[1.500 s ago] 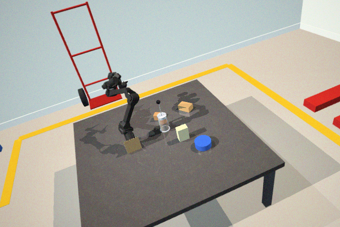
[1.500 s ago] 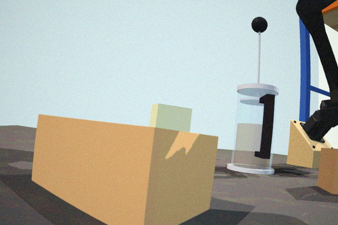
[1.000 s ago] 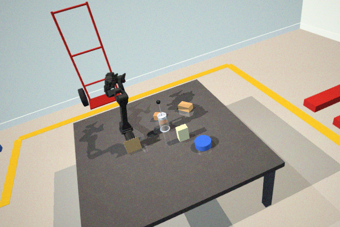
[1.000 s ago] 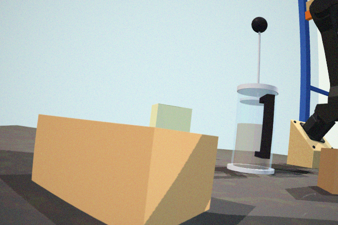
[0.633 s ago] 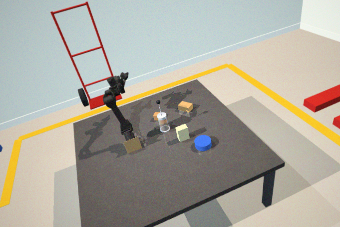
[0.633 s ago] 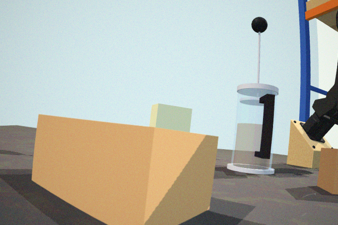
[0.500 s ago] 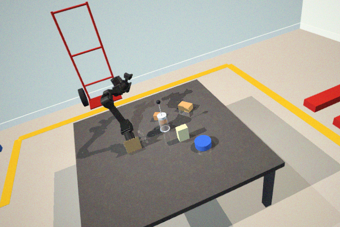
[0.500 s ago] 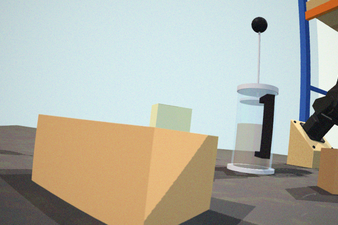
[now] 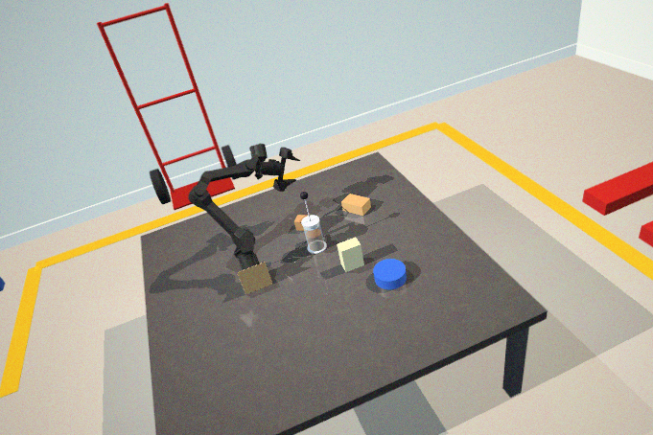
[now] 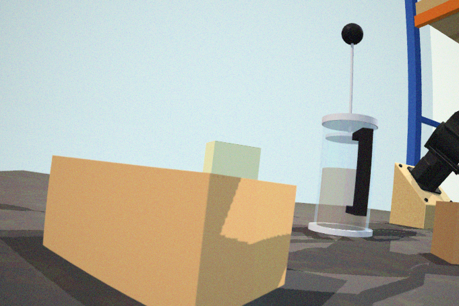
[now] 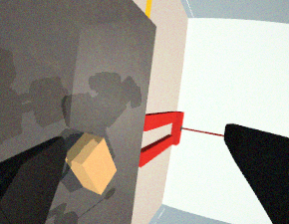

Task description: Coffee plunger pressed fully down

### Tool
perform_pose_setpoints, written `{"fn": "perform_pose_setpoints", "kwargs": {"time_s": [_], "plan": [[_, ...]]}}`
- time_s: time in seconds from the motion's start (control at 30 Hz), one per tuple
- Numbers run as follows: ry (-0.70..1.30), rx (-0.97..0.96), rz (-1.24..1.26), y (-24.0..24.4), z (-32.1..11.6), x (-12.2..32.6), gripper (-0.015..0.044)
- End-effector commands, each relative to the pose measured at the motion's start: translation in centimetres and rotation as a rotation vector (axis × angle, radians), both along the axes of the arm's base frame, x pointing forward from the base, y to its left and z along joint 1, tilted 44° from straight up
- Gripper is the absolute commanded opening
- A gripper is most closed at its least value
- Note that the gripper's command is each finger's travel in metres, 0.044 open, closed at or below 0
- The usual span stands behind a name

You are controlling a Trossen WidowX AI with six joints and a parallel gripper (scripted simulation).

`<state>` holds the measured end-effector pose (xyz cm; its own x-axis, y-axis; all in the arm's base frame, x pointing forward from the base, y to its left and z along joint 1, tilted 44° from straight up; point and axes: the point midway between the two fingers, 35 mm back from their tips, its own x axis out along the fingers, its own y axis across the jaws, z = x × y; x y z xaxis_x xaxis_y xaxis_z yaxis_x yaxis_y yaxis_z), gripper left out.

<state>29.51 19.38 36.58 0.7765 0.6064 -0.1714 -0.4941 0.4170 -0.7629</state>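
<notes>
The press (image 9: 314,235) stands upright near the middle of the desk (image 9: 337,332), its knob (image 9: 303,194) at the top of a fully raised rod — nothing has been pushed down yet, judging by the disc sitting just under the lid in the exterior view. The pincer (image 9: 285,168) hangs above and apart from the knob, toward 11 o'clock of it, spread wide and holding nothing (likely opened ready to straddle the knob). An orange block (image 9: 356,203) lies at 2 o'clock of the press, a pale block (image 9: 350,254) at 4 — both near enough to matter if the arm swings low.
</notes>
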Motion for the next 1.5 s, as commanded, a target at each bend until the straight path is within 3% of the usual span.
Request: {"fn": "perform_pose_setpoints", "kwargs": {"time_s": [0.0,0.2,0.4,0.7,0.97,1.47], "plan": [[0.150,-0.081,-0.028,-3.4,-4.0,2.3,0.0440],[0.439,-0.075,-0.101,-10.3,-9.5,3.8,0.0440],[0.728,0.103,-0.143,-16.6,-13.3,2.5,0.0440],[1.005,0.628,-0.233,-24.4,-14.8,-1.4,0.0440],[0.957,1.246,-0.300,-31.1,-11.8,-4.4,0.0440],[1.000,1.241,-0.306,-27.2,-16.0,-4.8,0.0440]]}}
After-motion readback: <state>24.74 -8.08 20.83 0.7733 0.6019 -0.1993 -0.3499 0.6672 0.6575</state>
